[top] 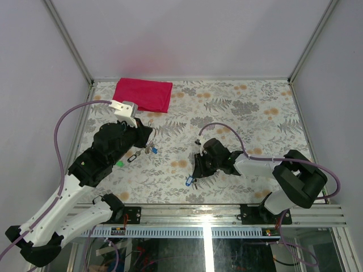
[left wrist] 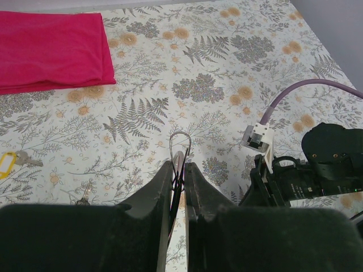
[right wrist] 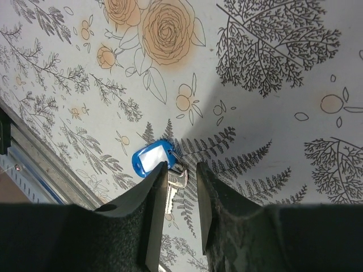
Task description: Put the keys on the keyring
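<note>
My left gripper (left wrist: pixel 180 165) is shut on the keyring (left wrist: pixel 180 141), whose thin silver wire loop sticks out past the fingertips above the table. In the top view the keyring (top: pixel 151 150) shows just off the left gripper (top: pixel 146 139), with a small blue piece beside it. A key (right wrist: pixel 152 158) with a blue plastic head lies flat on the table, its silver blade (right wrist: pixel 177 180) between the fingers of my right gripper (right wrist: pixel 180 173). That gripper is open and low over the key, with the left finger against the blade and a gap on the right. From above, this key (top: pixel 188 182) lies at the right gripper (top: pixel 194 173).
A red cloth (top: pixel 143 94) lies at the back left. A green tag (top: pixel 119 164) and a dark oval clip (top: pixel 132 158) sit near the left arm. A yellow-tagged key (left wrist: pixel 7 164) lies to the left. The table's metal front rail (right wrist: pixel 34 170) runs close to the blue key.
</note>
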### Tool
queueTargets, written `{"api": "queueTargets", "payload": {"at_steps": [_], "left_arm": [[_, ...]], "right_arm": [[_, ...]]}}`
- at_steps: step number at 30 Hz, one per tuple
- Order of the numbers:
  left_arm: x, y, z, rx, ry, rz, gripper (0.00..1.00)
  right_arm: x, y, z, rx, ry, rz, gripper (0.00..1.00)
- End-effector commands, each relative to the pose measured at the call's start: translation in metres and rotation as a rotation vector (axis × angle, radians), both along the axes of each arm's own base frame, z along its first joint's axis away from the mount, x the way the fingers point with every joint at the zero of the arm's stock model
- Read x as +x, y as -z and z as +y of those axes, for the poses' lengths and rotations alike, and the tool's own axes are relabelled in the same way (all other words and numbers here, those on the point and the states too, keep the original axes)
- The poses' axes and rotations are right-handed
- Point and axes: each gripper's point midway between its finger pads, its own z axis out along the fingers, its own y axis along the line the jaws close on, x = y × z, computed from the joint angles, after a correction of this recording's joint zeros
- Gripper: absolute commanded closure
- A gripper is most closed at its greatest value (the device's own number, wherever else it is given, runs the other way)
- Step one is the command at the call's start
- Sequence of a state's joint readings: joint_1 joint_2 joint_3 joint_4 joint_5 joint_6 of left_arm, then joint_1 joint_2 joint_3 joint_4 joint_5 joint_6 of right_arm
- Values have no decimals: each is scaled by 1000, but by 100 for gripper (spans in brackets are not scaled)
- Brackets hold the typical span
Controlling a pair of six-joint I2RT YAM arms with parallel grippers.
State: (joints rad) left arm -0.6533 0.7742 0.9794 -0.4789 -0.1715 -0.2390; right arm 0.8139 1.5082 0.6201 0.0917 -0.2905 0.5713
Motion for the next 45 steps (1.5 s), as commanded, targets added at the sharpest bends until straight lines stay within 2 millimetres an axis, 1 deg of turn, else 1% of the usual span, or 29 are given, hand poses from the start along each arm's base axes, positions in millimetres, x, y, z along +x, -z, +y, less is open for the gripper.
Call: {"api": "queueTargets", "payload": {"at_steps": [1,8,16,23,25,28,31,34,39,45], "left_arm": [[2,-10,-2,-24,4,-26,96],[2,-10,-2,-22,5,-26,96],[2,-10,-2,-22,8,-25,96],[2,-10,-3,-21,10,-23,96],[2,-10,-2,-20,7,-22,96],[2,-10,-1,-20,5,-24,96],[2,-11,-1,-19,4,-25,96],[2,-10,-2,-16,5,-23,96],[2,-10,0,-16,0,-26,96],[1,-12,3,-24,-13,-33,95]], "right_arm": [[15,-5,7,1,-20,-44,66],[11,-4,13,18,-52,-21,69],[3,-6,13,40,-75,5,72],[1,-7,16,53,-86,15,77],[0,-6,16,54,-88,21,77],[0,-4,16,48,-91,24,71],[-1,-1,14,38,-94,29,69],[-2,-1,15,39,-98,34,75],[0,-7,18,60,-102,15,84],[6,-34,21,98,-141,-77,94]]}}
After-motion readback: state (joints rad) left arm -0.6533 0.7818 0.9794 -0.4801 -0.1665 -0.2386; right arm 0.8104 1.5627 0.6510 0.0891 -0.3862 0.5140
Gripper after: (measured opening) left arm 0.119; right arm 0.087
